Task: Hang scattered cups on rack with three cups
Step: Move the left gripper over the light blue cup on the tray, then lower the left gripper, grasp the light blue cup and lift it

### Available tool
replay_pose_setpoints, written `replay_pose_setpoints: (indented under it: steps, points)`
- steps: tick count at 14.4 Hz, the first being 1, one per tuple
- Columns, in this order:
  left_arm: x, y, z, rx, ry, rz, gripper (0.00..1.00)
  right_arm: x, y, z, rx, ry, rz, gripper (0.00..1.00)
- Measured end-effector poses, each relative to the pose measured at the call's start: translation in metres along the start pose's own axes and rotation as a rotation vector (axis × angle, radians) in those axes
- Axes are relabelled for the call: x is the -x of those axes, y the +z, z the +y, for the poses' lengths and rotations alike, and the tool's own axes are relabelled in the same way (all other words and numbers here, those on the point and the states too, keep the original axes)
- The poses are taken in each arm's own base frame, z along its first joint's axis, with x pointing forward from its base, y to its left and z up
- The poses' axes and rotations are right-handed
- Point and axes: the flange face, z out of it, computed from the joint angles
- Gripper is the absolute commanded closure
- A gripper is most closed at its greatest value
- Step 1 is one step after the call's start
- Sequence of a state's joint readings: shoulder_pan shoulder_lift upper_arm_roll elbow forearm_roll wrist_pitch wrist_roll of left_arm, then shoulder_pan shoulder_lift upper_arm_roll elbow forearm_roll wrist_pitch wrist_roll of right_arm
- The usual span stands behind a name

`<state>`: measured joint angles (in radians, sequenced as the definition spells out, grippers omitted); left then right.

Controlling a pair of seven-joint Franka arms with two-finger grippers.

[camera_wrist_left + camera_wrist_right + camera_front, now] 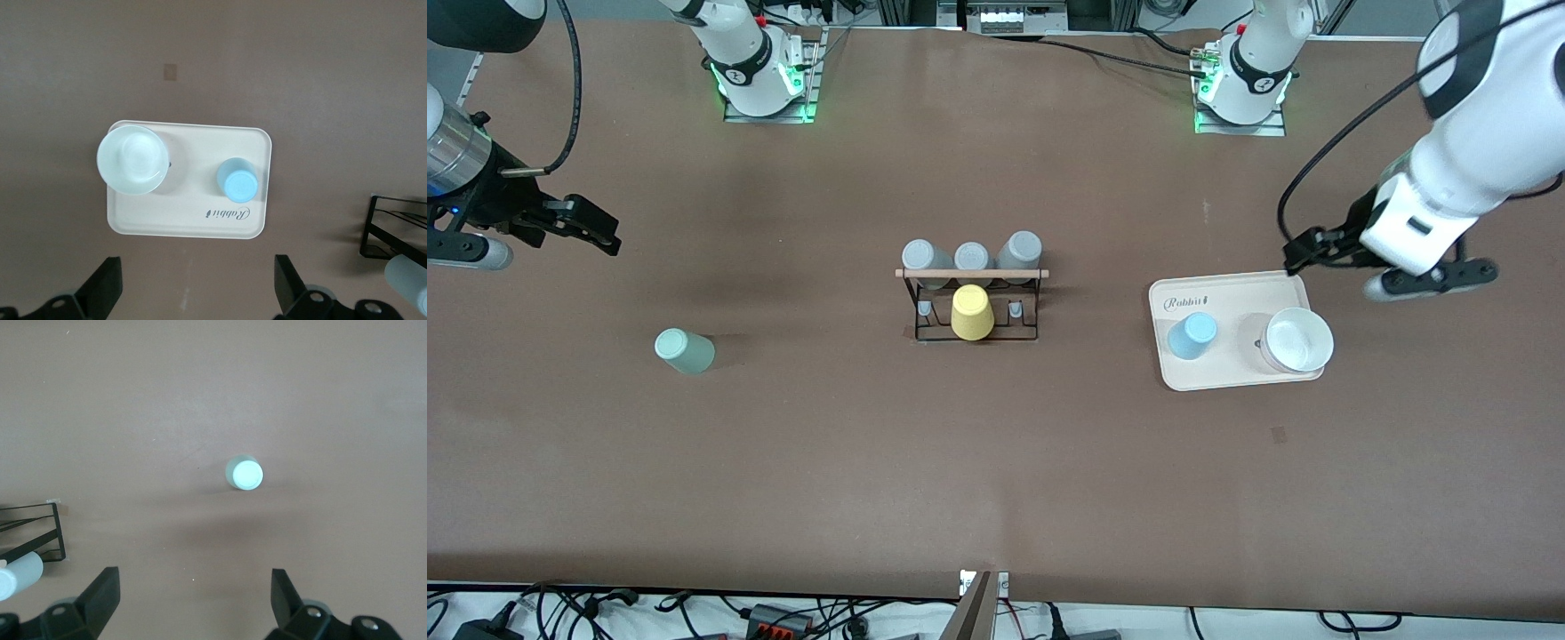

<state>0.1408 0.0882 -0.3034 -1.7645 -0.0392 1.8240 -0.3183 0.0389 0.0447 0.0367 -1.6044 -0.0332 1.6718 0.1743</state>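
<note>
Both pincers are hanging wide open and empty: left pincer [1303, 253] over the beige tray [1227, 378], where the blue cup [1192, 336] is sitting beside a white bowl [1299, 340]; right pincer [600, 231] over bare desk [996, 462]. Mint cup [683, 350] is sitting alone toward the right arm's end, well apart from the rack [972, 302] mid-desk.

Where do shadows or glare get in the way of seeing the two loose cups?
Front view: soft shadow beside the mint-green cup, no glare. Left wrist view: blue cup evenly lit on the tray. Right wrist view: faint dark band on the table, cup outline clear.
</note>
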Motion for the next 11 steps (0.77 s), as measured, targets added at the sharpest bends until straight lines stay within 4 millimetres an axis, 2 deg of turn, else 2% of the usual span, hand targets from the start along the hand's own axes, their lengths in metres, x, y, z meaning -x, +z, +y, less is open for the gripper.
replay_pose_setpoints:
  steps: [5,8,11]
  points:
    - [-0.039,0.133,0.025,-0.005,0.067,-0.057,0.00,0.000,0.001,0.000,0.001,-0.001,-0.005,0.00]
    - [-0.037,0.192,0.042,-0.027,0.122,-0.068,0.00,0.000,0.004,-0.001,0.002,-0.001,-0.013,0.00]
    - [-0.021,0.235,0.048,-0.004,0.144,-0.032,0.00,-0.004,0.014,-0.002,0.004,-0.002,-0.030,0.00]
